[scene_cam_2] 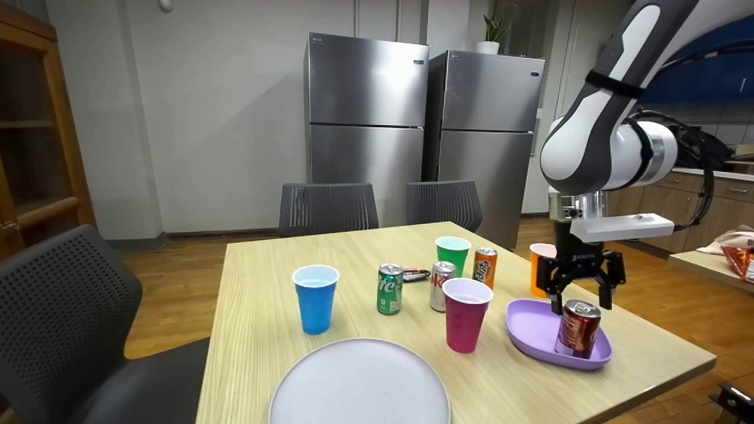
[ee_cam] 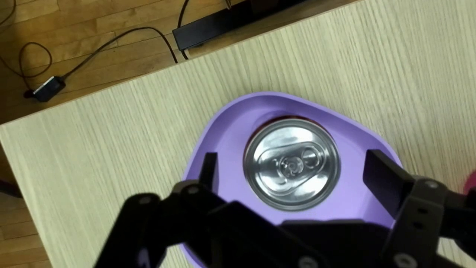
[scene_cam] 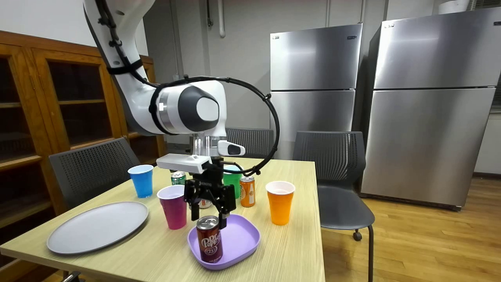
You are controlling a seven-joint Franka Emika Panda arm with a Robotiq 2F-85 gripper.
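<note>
In wrist view, L to R: one finger [ee_cam: 209,167], a gap, the dark red can [ee_cam: 292,163], another gap, then the opp. finger [ee_cam: 385,178]. The gripper [ee_cam: 290,162] is thus seen spread wide, w/ nothing gripped; its tips look approx. level w/ the can's top. The can is stood upright in the purple plate [scene_cam: 242,235], off-centre. For clean handling, the wrist should be kept vert. & any up/down travel made straight & slow, gaps kept even so the rim isn't clipped. If squeezed, the can is best taken lower on its sides, gently, as thin metal may dent; the plate's raised edge should be cleared too.

Labels, L to R in an exterior view: blue cup [scene_cam_2: 316,303], no writing seen; green can [scene_cam_2: 389,288], only "te" readable, prob. Sprite; silver can [scene_cam_2: 439,288], red letters, full word hidden; orange can [scene_cam_2: 484,268], "Fanta". On the gripper's body "ROBOTIQ" is printed. On the dark red can, "Dr Pepper" & "23" can be read in an exterior view [scene_cam: 210,243].
</note>
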